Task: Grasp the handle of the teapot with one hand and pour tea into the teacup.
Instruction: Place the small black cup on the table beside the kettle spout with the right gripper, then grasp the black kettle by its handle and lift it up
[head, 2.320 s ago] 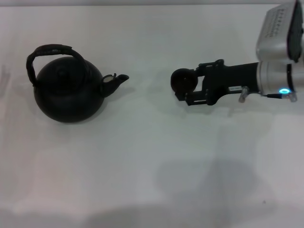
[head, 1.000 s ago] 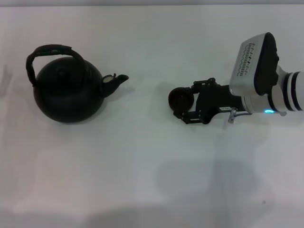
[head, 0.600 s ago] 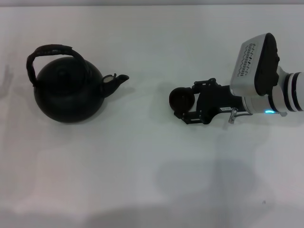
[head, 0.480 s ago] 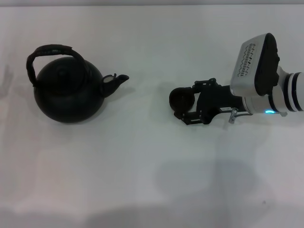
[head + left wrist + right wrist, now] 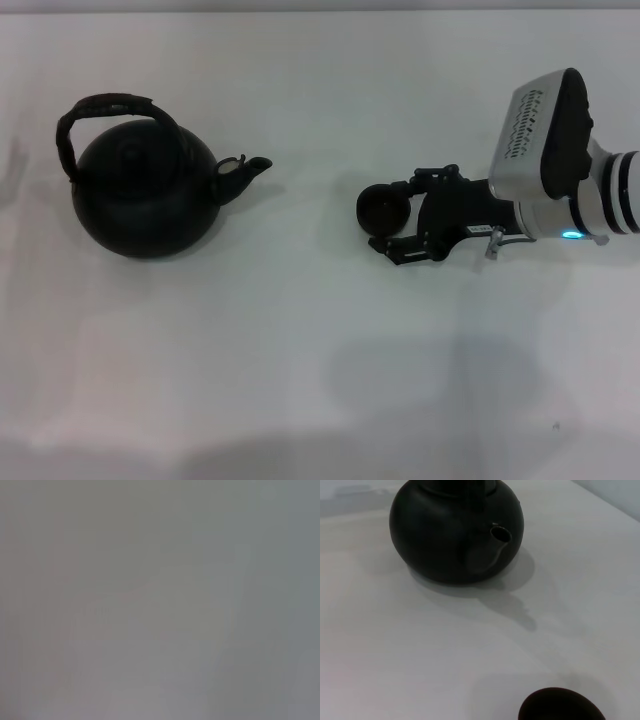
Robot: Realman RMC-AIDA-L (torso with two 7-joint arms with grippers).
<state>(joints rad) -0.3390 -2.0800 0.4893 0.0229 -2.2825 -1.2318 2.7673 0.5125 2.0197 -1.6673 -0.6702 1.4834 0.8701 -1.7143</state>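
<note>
On the right half of the white table, the right gripper reaches in level from the right, its fingers set narrowly around the teacup, apparently holding it. Well apart to the left sits the teapot, spout aimed at the cup, its handle arching upright across the body. That handle probably falls to the left arm, which no view shows.
</note>
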